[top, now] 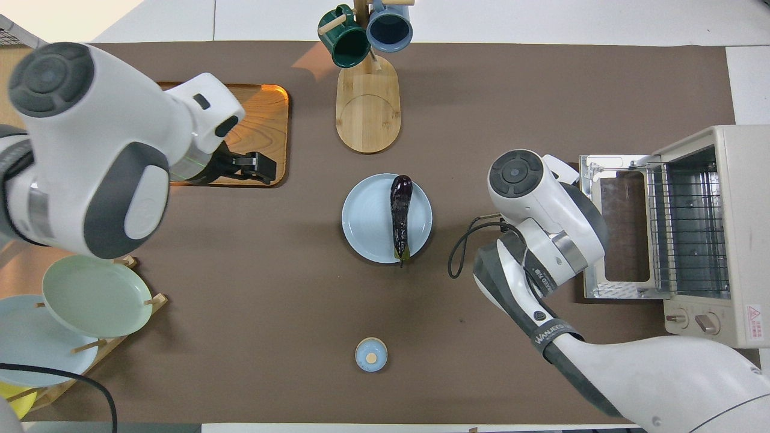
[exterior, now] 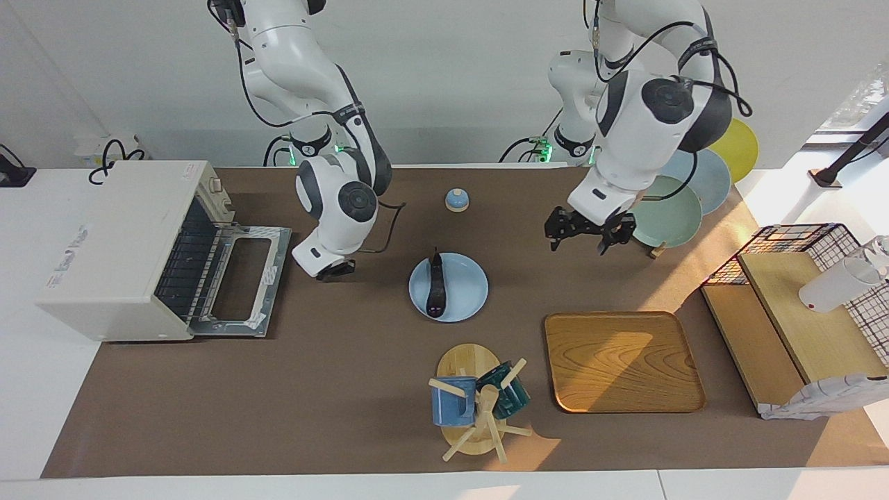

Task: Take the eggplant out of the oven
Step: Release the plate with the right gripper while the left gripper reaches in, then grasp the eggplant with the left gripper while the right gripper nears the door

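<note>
The dark purple eggplant (exterior: 436, 283) (top: 400, 216) lies on a light blue plate (exterior: 469, 285) (top: 361, 222) at the middle of the table, its stem toward the robots. The cream-white oven (exterior: 118, 243) (top: 740, 180) stands at the right arm's end, its door (exterior: 243, 278) (top: 619, 228) dropped open and its wire rack bare. My right gripper (exterior: 335, 269) hangs low over the mat between the oven door and the plate; in the overhead view the hand hides it. My left gripper (exterior: 589, 232) (top: 260, 168) is open and empty, raised over the near edge of the wooden tray.
A wooden tray (exterior: 621, 361) (top: 264, 120) and a mug tree (exterior: 479, 403) (top: 367, 36) with two mugs lie farther from the robots than the plate. A small blue bell (exterior: 456, 200) (top: 371, 353) sits nearer. A plate rack (exterior: 667, 212) (top: 90, 294) and a wire basket (exterior: 819, 243) stand toward the left arm's end.
</note>
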